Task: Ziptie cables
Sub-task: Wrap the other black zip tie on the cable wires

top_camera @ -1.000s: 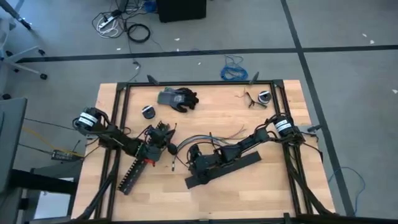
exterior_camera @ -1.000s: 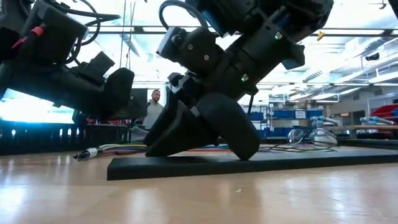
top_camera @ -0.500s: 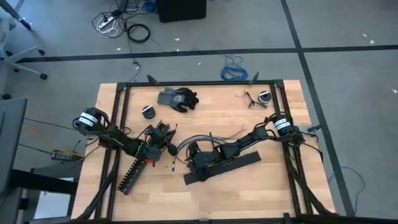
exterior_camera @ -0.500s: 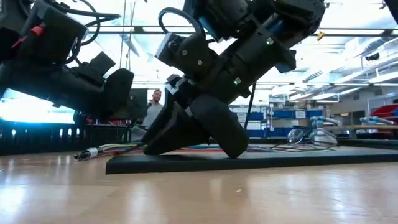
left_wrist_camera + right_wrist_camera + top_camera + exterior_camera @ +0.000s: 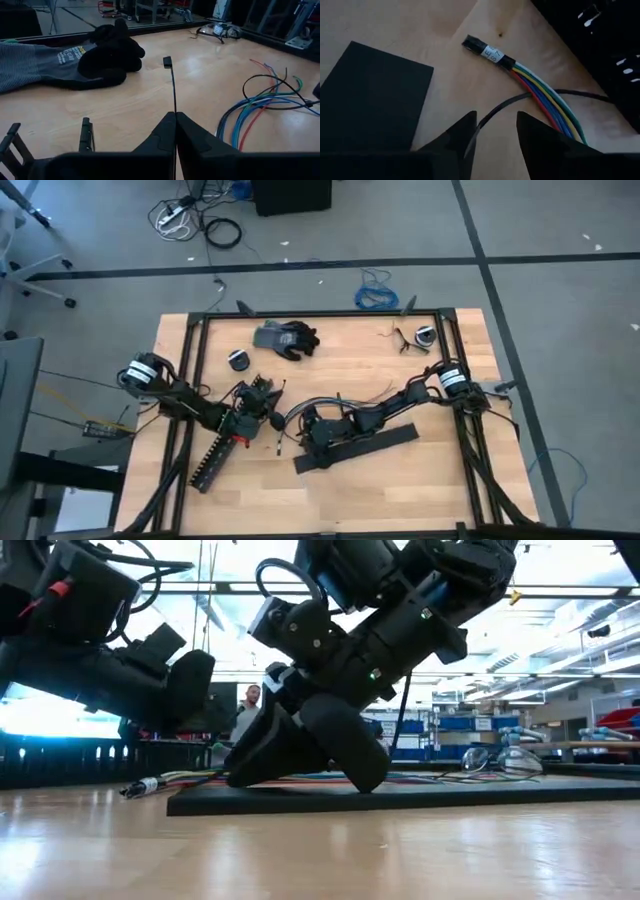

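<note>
Left wrist view alone shows left gripper [image 5: 175, 131] pinching ziptie [image 5: 173, 90].

One glove [image 5: 285, 338], two zipties [image 5: 173, 95], one cables [image 5: 252, 107] bundle.

Surface [image 5: 400, 480]: pale wood, smooth with a light sheen. Glove [image 5: 60, 62]: grey knitted cloth, its palm and finger parts coated in matt black. Cables [image 5: 545, 100]: smooth, glossy plastic insulation. Ziptie [image 5: 173, 100]: thin black plastic. Flat bar [image 5: 365, 95]: matt black. Fingers [image 5: 155, 145]: matt black plastic.
</note>
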You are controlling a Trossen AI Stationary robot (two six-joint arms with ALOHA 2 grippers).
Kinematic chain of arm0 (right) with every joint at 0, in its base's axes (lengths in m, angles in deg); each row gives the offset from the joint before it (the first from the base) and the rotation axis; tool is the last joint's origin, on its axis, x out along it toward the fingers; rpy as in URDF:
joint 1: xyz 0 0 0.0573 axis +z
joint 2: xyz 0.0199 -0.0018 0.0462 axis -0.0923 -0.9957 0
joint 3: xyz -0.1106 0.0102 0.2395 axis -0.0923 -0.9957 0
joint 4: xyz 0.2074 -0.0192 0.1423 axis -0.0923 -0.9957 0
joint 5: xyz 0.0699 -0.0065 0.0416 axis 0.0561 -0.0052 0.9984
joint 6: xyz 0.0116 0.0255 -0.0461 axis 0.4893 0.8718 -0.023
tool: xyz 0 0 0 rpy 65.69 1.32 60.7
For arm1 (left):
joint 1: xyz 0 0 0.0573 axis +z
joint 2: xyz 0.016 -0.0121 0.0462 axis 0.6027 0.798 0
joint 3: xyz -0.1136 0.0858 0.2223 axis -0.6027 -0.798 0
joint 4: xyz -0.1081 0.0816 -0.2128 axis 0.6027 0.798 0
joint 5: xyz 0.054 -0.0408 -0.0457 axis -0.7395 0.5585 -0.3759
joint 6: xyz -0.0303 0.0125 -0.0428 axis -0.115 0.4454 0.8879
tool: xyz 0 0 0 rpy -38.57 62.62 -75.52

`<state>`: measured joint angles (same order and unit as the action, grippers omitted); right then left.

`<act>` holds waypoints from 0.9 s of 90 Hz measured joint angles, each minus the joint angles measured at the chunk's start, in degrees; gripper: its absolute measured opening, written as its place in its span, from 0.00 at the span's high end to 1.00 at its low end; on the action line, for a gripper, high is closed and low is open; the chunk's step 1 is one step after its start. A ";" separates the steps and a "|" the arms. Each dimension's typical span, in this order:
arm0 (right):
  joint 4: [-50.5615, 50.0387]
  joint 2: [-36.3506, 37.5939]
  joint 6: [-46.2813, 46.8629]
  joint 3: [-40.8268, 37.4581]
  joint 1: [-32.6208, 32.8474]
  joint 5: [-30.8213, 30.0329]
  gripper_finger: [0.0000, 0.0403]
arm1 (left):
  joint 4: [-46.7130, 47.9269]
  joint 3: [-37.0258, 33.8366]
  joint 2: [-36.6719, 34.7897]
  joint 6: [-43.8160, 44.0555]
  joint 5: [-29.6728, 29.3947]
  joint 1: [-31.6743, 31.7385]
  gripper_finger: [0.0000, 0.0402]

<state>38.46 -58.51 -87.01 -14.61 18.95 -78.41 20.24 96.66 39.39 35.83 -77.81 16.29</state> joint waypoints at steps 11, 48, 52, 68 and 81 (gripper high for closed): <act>0.13 0.00 0.03 0.00 -0.22 0.25 0.66 | -0.02 0.00 0.00 0.00 0.20 0.00 1.00; 2.91 -0.11 0.30 -0.02 -0.35 0.83 0.70 | -0.04 0.00 0.00 0.00 0.21 0.00 1.00; 2.97 -0.11 0.36 -0.02 -0.35 0.96 0.71 | -0.04 0.00 0.00 0.00 0.22 0.00 1.00; 3.53 -0.11 0.53 -0.04 -0.35 1.24 0.73 | -0.04 0.00 0.00 0.01 0.22 0.00 1.00; 3.88 -0.22 2.58 -0.08 -0.48 3.53 0.74 | -0.04 0.00 0.00 0.02 0.22 0.00 1.00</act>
<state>42.34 -58.73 -84.42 -14.68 18.46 -74.88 20.20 96.66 39.39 35.84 -77.59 16.29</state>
